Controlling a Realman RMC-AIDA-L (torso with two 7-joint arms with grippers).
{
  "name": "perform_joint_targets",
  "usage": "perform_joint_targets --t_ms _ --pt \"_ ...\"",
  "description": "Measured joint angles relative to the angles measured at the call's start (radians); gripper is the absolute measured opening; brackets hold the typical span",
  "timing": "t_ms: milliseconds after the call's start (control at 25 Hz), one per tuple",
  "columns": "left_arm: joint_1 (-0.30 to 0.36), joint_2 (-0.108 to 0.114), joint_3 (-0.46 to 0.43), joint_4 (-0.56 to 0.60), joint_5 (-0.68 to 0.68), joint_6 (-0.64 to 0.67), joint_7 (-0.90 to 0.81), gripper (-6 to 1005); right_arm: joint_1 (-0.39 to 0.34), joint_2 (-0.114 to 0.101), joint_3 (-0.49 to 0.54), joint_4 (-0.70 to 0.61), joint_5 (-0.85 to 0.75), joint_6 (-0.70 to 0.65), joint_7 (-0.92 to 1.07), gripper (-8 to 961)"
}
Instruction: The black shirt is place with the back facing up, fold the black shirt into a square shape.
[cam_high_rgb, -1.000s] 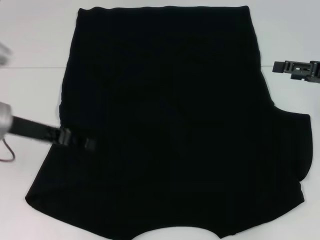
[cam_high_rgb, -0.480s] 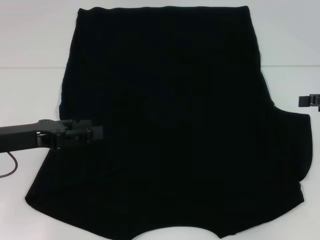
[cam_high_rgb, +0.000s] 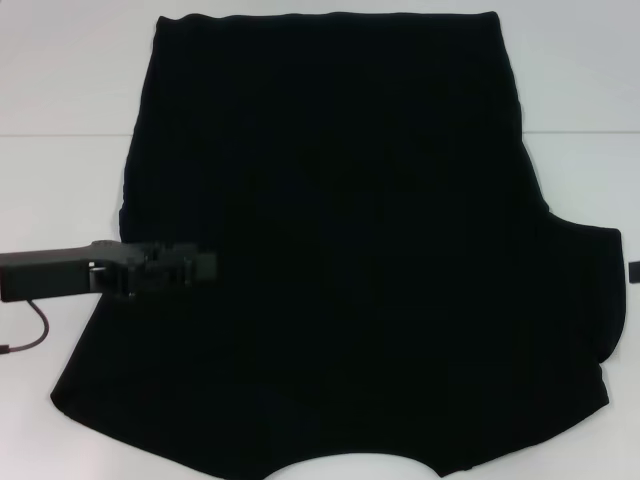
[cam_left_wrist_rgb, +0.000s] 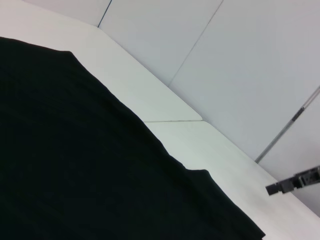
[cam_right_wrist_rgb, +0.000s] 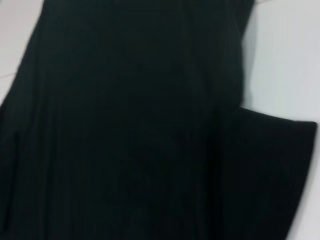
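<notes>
Left gripper (cam_high_rgb: 205, 265), nearer arm, overlaps the black shirt (cam_high_rgb: 350, 250) edge; cloth extends rightward beyond it. Finger state part open.

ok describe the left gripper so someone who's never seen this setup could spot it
Start from the black shirt spread over the white table. The left gripper reaches in level from the robot's left, its tip over the shirt's left edge. It is the hard, boxy black thing there, on a dark arm.

The black shirt (cam_high_rgb: 340, 250) lies spread flat, plain side up.
</notes>
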Motion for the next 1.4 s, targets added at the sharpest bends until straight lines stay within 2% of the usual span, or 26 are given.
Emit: perform_joint_targets --t_ms 280,560,680,840,1120,1400 --pt "-0.013 0.002 0.014 -0.004 0.001 -0.042 -0.059 532 0.005 0.011 -0.007 0.061 -0.044 0.044 0.02 920" --pt "-0.013 -0.001 0.015 -0.014 0.002 -0.071 -0.059 659 0.01 0.011 -0.009 0.132 -0.053 0.112 0.036 919" --pt "-0.012 -0.001 0.015 -0.014 0.002 -0.072 -0.06 653 0.013 0.011 -0.01 0.144 -0.054 0.115 0.037 919" --pt "-0.014 -0.001 0.014 -0.014 0.002 -0.076 -0.059 649 0.016 0.011 -0.02 0.149 -0.054 0.115 0.055 768" --pt "-0.014 -0.001 0.014 -0.014 0.002 -0.087 -0.056 649 0.019 0.017 -0.093 0.15 -0.053 0.15 0.109 499" --pt "-0.016 -0.003 0.014 -0.014 0.002 -0.096 -0.053 649 0.038 0.022 -0.113 0.178 -0.055 0.183 0.128 459"
